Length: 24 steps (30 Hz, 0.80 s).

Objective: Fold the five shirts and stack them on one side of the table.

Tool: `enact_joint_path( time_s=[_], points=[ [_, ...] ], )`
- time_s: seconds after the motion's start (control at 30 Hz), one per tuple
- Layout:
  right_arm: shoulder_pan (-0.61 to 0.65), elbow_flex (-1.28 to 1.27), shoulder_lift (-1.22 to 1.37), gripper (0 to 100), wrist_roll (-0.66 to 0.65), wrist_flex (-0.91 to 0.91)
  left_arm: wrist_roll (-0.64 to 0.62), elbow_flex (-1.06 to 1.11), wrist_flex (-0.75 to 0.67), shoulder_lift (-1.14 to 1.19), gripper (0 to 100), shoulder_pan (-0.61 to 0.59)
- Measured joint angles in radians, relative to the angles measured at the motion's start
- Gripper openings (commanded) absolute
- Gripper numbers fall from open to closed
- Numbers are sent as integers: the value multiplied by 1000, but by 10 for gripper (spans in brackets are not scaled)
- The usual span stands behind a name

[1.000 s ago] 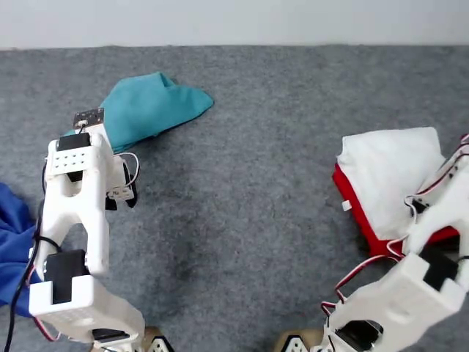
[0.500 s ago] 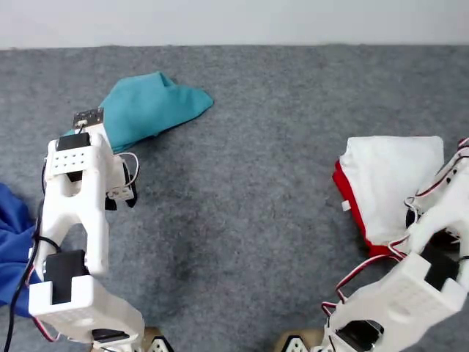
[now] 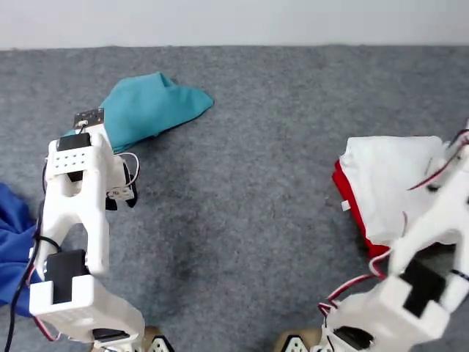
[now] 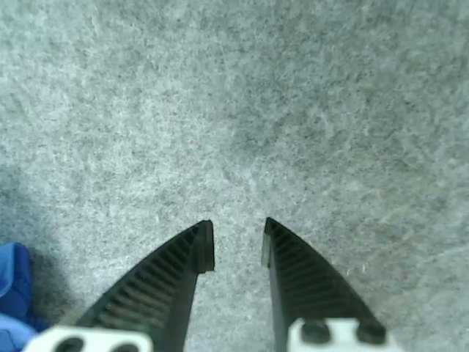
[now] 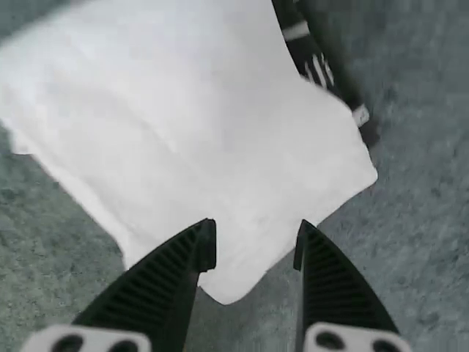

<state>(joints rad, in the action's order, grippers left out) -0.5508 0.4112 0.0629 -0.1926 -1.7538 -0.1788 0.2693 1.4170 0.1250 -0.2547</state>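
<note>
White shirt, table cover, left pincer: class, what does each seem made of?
White shirt: soft matte cloth, likely cotton; it drapes and creases. Table cover: grey felt-like carpet, fuzzy speckled nap. Left pincer: black, ridged inner faces, probably moulded plastic.

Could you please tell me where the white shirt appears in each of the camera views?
High view: white shirt lies at the right, atop a red shirt.
Right wrist view: the shirt spreads just ahead of the open right gripper.
Left wrist view: the left gripper faces grey mat beside a blue shirt.
Shared landmark: the grey mat.
</note>
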Motion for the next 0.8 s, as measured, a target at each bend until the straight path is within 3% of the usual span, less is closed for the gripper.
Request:
enact_joint_path(
  time_s=[0.13,0.4,0.8],
  points=[
    [40,-9,-28,180,-2,6,0,0,0,0,120,0],
    [2,-238,87,179,-2,89,0,0,0,0,120,0],
    [-20,-281,126,177,-2,97,0,0,2,0,120,0]
  ],
)
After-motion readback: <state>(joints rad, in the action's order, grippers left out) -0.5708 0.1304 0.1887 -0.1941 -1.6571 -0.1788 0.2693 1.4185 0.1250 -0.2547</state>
